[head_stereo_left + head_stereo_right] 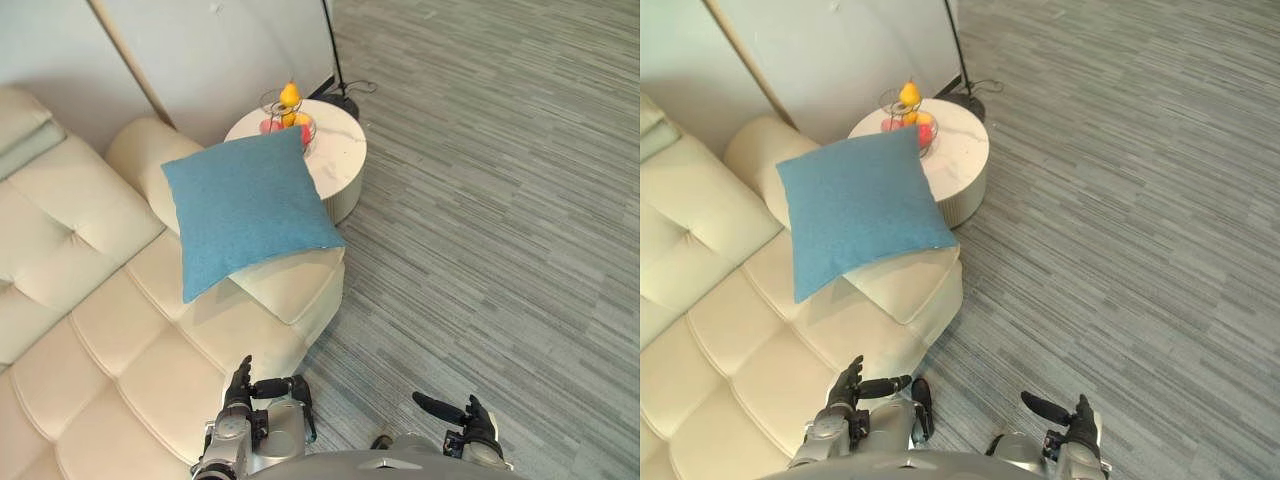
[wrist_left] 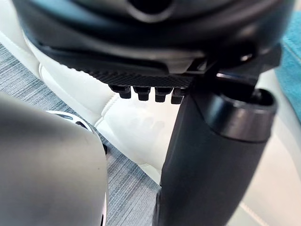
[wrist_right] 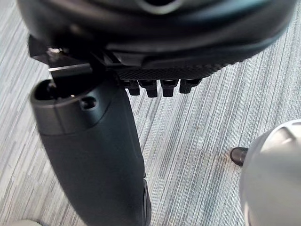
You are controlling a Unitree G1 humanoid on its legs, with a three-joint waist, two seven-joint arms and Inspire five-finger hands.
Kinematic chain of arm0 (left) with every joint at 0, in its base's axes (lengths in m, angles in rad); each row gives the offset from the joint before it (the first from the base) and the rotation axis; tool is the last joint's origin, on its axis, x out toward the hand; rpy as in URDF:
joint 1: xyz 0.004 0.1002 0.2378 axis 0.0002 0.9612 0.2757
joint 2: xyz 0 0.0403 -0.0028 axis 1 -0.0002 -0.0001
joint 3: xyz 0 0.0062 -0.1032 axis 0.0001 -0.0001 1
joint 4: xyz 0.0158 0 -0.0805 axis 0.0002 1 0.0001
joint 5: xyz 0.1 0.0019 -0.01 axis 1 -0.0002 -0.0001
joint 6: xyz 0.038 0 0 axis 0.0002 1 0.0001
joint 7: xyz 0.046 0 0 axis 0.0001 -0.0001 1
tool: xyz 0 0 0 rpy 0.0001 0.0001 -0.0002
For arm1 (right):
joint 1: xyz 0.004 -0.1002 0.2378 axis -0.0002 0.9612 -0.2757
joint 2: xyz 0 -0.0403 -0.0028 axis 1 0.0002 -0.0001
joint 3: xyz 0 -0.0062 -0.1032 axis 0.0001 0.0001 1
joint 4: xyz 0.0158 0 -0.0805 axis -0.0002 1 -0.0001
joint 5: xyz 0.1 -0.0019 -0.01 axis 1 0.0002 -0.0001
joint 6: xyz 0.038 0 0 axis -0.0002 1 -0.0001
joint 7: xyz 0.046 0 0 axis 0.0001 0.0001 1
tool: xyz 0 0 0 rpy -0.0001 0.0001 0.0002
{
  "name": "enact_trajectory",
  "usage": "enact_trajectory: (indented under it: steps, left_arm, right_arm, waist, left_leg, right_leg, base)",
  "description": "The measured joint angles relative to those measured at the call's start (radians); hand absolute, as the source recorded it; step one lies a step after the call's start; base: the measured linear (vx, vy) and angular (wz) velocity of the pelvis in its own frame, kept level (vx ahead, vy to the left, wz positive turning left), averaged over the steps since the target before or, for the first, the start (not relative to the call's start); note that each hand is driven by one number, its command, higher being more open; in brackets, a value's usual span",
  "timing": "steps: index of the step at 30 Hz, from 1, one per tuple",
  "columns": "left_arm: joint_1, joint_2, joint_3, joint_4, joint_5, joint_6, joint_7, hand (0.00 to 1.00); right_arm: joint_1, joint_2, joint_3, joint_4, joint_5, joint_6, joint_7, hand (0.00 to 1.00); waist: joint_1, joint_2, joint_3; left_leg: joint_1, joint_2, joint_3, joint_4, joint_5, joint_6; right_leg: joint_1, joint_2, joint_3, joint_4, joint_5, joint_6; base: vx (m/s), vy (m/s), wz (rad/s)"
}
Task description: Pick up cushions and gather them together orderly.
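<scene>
Left hand (image 1: 243, 385): low, over the front edge of the sofa seat, fingers straight, thumb out, nothing in it.
Right hand (image 1: 476, 426): low over the carpet, fingers loose and spread, empty. Step, as I read it: reach for the cushion, not yet begun.
Sofa (image 1: 90, 300): cream, tufted, seat bare. Probably the gathering spot, so carry the cushion inward and lay it square to the tufting.
Blue cushion (image 1: 245, 210): well ahead of both hands, lying tilted across the sofa's end, one corner overhanging toward the table. Soft and floppy by the look. Take two opposite edges, one per hand, so it doesn't fold or swing.
Cream pad (image 1: 290, 285): under the blue cushion. Loose cushion or sofa arm, can't tell. Lift straight up so it isn't dragged along.
Side table (image 1: 338, 155): round, white, just beside the sofa's end. Keep the right arm clear of it.
Fruit basket (image 1: 290, 115): wire, on the table, close to the cushion's far corner. Main knock-over risk, so pull away from it.
</scene>
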Motion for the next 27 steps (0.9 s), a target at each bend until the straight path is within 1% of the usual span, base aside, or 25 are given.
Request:
enact_trajectory:
  steps: [1, 3, 4, 5, 6, 8, 9, 10, 11, 12, 13, 14, 15, 16, 17, 18, 19, 20, 21, 22, 24, 25, 26, 27]
  left_arm:
    - [-0.001, 0.005, 0.0, 0.0, -0.002, 0.0, 0.0, 1.0]
    - [-0.007, 0.011, 0.0, 0.002, -0.008, 0.001, -0.002, 1.0]
    - [-0.008, 0.014, 0.002, 0.011, -0.01, 0.001, -0.003, 1.0]
    - [-0.008, 0.013, 0.004, 0.016, -0.01, 0.001, -0.003, 1.0]
    - [-0.007, 0.007, 0.008, 0.031, -0.01, 0.0, -0.005, 1.0]
    - [0.0, 0.005, 0.009, 0.038, -0.011, 0.001, -0.009, 1.0]
    - [0.008, 0.017, 0.008, 0.033, -0.01, 0.0, -0.013, 1.0]
    - [0.008, 0.027, 0.009, 0.029, -0.011, 0.0, -0.011, 1.0]
    - [0.01, 0.029, 0.008, 0.03, -0.011, 0.001, -0.01, 1.0]
    - [0.013, 0.033, 0.009, 0.03, -0.011, 0.003, -0.003, 1.0]
    - [0.014, 0.033, 0.009, 0.03, -0.012, 0.003, 0.002, 1.0]
    - [0.014, 0.029, 0.009, 0.031, -0.014, 0.003, 0.004, 1.0]
    - [0.014, 0.026, 0.008, 0.031, -0.014, 0.004, 0.004, 1.0]
    - [0.014, 0.019, 0.008, 0.031, -0.02, 0.004, 0.004, 1.0]
    - [0.017, 0.02, 0.008, 0.031, -0.02, 0.004, 0.004, 1.0]
    - [0.011, 0.031, 0.008, 0.036, -0.019, 0.003, -0.001, 1.0]
    - [0.007, 0.021, 0.008, 0.045, -0.021, 0.004, 0.0, 1.0]
    - [0.017, -0.001, 0.02, 0.045, -0.021, 0.0, 0.005, 1.0]
    - [0.019, -0.003, 0.022, 0.045, -0.021, 0.0, 0.005, 1.0]
    - [0.026, -0.018, 0.038, 0.045, -0.02, 0.001, 0.002, 1.0]
    - [0.027, -0.024, 0.039, 0.045, -0.019, 0.0, -0.002, 1.0]
    - [0.026, -0.024, 0.039, 0.045, -0.019, 0.0, -0.003, 1.0]
    - [0.025, -0.023, 0.041, 0.042, -0.019, 0.0, -0.006, 1.0]
    - [0.024, -0.023, 0.047, 0.039, -0.019, 0.0, -0.01, 1.0]
  right_arm:
    - [-0.002, 0.005, 0.0, 0.0, 0.0, 0.0, 0.0, 1.0]
    - [-0.011, 0.021, 0.001, 0.006, 0.0, 0.001, 0.0, 1.0]
    - [-0.016, 0.022, 0.001, 0.021, -0.003, 0.001, 0.004, 1.0]
    - [-0.017, 0.021, 0.001, 0.022, -0.004, 0.001, 0.004, 1.0]
    - [-0.014, 0.017, 0.001, 0.03, -0.004, 0.002, 0.007, 1.0]
    - [-0.015, 0.013, -0.001, 0.038, -0.005, 0.004, 0.011, 1.0]
    - [-0.013, 0.016, 0.002, 0.038, -0.005, 0.007, 0.017, 1.0]
    - [-0.011, 0.019, 0.002, 0.039, -0.005, 0.006, 0.019, 1.0]
    - [-0.011, 0.021, 0.002, 0.041, -0.004, 0.008, 0.02, 1.0]
    - [-0.01, 0.018, 0.013, 0.04, -0.005, 0.007, 0.022, 1.0]
    - [-0.011, 0.017, 0.014, 0.041, -0.005, 0.007, 0.022, 1.0]
    - [-0.017, 0.014, 0.014, 0.039, -0.004, 0.006, 0.022, 1.0]
    - [-0.019, 0.013, 0.014, 0.037, -0.004, 0.005, 0.022, 1.0]
    - [-0.019, 0.007, 0.014, 0.031, -0.003, 0.0, 0.022, 1.0]
    - [-0.017, 0.007, 0.015, 0.03, -0.003, -0.001, 0.022, 1.0]
    - [-0.005, 0.007, 0.015, 0.036, -0.003, -0.001, 0.022, 1.0]
    - [-0.001, 0.006, 0.012, 0.044, -0.003, 0.001, 0.022, 1.0]
    - [0.001, -0.001, 0.009, 0.038, -0.003, 0.001, 0.02, 1.0]
    - [0.0, -0.002, 0.009, 0.037, -0.003, 0.001, 0.02, 1.0]
    - [-0.002, 0.001, 0.01, 0.028, -0.003, 0.0, 0.021, 1.0]
    - [0.006, 0.011, 0.009, 0.009, -0.003, 0.0, 0.022, 1.0]
    - [0.009, 0.016, 0.009, 0.0, -0.003, 0.0, 0.022, 1.0]
    - [0.015, 0.023, 0.009, -0.009, -0.003, -0.001, 0.022, 1.0]
    - [0.021, 0.03, 0.009, -0.019, -0.003, -0.001, 0.022, 1.0]
  waist:
    - [0.0, -0.006, -0.001]
    - [0.015, -0.026, -0.003]
    - [0.016, -0.029, -0.002]
    - [0.016, -0.028, -0.003]
    - [0.016, -0.024, -0.005]
    - [0.016, -0.012, -0.015]
    - [0.009, -0.046, -0.02]
    - [0.005, -0.06, -0.022]
    - [-0.004, -0.062, -0.021]
    - [-0.007, -0.062, -0.022]
    - [-0.007, -0.057, -0.022]
    - [-0.007, -0.045, -0.02]
    - [-0.008, -0.039, -0.02]
    - [-0.011, -0.027, -0.017]
    - [-0.013, -0.032, -0.019]
    - [-0.014, -0.061, -0.027]
    - [-0.01, -0.046, -0.031]
    - [-0.003, -0.024, -0.042]
    - [-0.003, -0.02, -0.044]
    - [-0.004, 0.0, -0.055]
    - [-0.005, 0.007, -0.059]
    - [-0.005, 0.006, -0.059]
    - [-0.005, 0.004, -0.059]
    - [-0.004, 0.0, -0.059]
  left_leg:
    - [-0.001, -0.006, -0.003, -0.008, 0.001, 0.002]
    - [0.008, -0.031, -0.006, -0.011, -0.002, 0.008]
    - [0.04, -0.048, -0.002, -0.01, -0.017, 0.027]
    - [0.048, -0.052, -0.001, -0.01, -0.021, 0.032]
    - [0.073, -0.058, -0.004, -0.012, -0.042, 0.039]
    - [0.121, -0.071, -0.017, -0.037, -0.064, 0.041]
    - [0.141, -0.097, -0.042, -0.053, -0.082, 0.052]
    - [0.157, -0.114, -0.07, -0.057, -0.087, 0.058]
    - [0.164, -0.12, -0.087, -0.057, -0.091, 0.061]
    - [0.172, -0.115, -0.125, -0.059, -0.097, 0.061]
    - [0.175, -0.107, -0.146, -0.061, -0.098, 0.06]
    - [0.178, -0.088, -0.182, -0.065, -0.097, 0.054]
    - [0.178, -0.079, -0.196, -0.067, -0.096, 0.049]
    - [0.186, -0.056, -0.253, -0.079, -0.084, 0.022]
    - [0.183, -0.058, -0.271, -0.079, -0.084, 0.013]
    - [0.174, -0.084, -0.315, -0.071, -0.089, -0.016]
    - [0.183, -0.07, -0.333, -0.072, -0.087, -0.028]
    - [0.182, -0.044, -0.33, -0.086, -0.084, -0.035]
    - [0.182, -0.041, -0.33, -0.089, -0.084, -0.037]
    - [0.183, -0.023, -0.333, -0.102, -0.079, -0.052]
    - [0.184, -0.009, -0.337, -0.107, -0.069, -0.066]
    - [0.184, -0.006, -0.343, -0.107, -0.068, -0.066]
    - [0.185, -0.005, -0.36, -0.108, -0.063, -0.074]
    - [0.179, -0.007, -0.368, -0.108, -0.059, -0.073]
  right_leg:
    - [0.006, 0.002, -0.006, -0.018, 0.005, 0.006]
    - [0.043, -0.004, -0.017, -0.07, 0.027, 0.024]
    - [0.075, -0.02, -0.017, -0.056, 0.028, 0.026]
    - [0.078, -0.027, -0.016, -0.04, 0.027, 0.026]
    - [0.07, -0.047, -0.012, 0.047, 0.025, 0.03]
    - [0.014, -0.111, 0.013, 0.274, 0.021, 0.036]
    - [-0.043, -0.181, 0.048, 0.446, 0.036, 0.035]
    - [-0.078, -0.214, 0.087, 0.554, 0.064, 0.026]
    - [-0.098, -0.223, 0.114, 0.603, 0.065, 0.021]
    - [-0.123, -0.203, 0.156, 0.604, 0.004, 0.018]
    - [-0.145, -0.18, 0.18, 0.582, -0.027, 0.01]
    - [-0.182, -0.125, 0.232, 0.507, -0.051, 0.002]
    - [-0.194, -0.101, 0.258, 0.47, -0.052, 0.003]
    - [-0.22, -0.011, 0.388, 0.284, -0.043, 0.014]
    - [-0.217, 0.012, 0.429, 0.213, -0.026, 0.027]
    - [-0.201, 0.012, 0.462, 0.114, 0.08, 0.0]
    - [-0.185, 0.016, 0.434, 0.105, 0.081, 0.0]
    - [-0.174, 0.036, 0.409, 0.089, 0.073, -0.013]
    - [-0.173, 0.039, 0.406, 0.089, 0.073, -0.014]
    - [-0.165, 0.055, 0.388, 0.082, 0.069, -0.021]
    - [-0.126, 0.069, 0.341, 0.051, 0.067, -0.024]
    - [-0.113, 0.071, 0.323, 0.04, 0.066, -0.025]
    - [-0.092, 0.071, 0.293, 0.028, 0.064, -0.028]
    - [-0.08, 0.069, 0.266, 0.022, 0.06, -0.032]
  base:
    - [0.26, 0.064, 0.45]
    - [0.21, 0.038, 0.28]
    - [0.17, 0.04, 0.21]
    - [0.14, 0.106, 0.24]
    - [0.12, 0.115, 0.23]
    - [0.18, 0.142, 0.36]
    - [0.19, 0.086, 0.57]
    - [0.15, 0.021, 0.69]
    - [0.14, -0.034, 0.79]
    - [0.1, -0.047, 0.74]
    - [0.13, -0.089, 0.85]
    - [0.07, -0.06, 0.63]
    - [0.13, -0.142, 0.99]
    - [0.1, -0.141, 0.89]
    - [0.17, -0.303, 1.34]
    - [0.15, -0.267, 1.01]
    - [0.23, -0.36, 0.96]
    - [0.16, -0.198, 0.4]
    - [0.18, -0.272, 0.29]
    - [0.09, -0.168, 0.22]
    - [0.08, -0.174, 0.47]
    - [0.05, -0.113, 0.7]
    - [0.03, -0.072, 0.76]
    - [0.02, -0.051, 0.73]
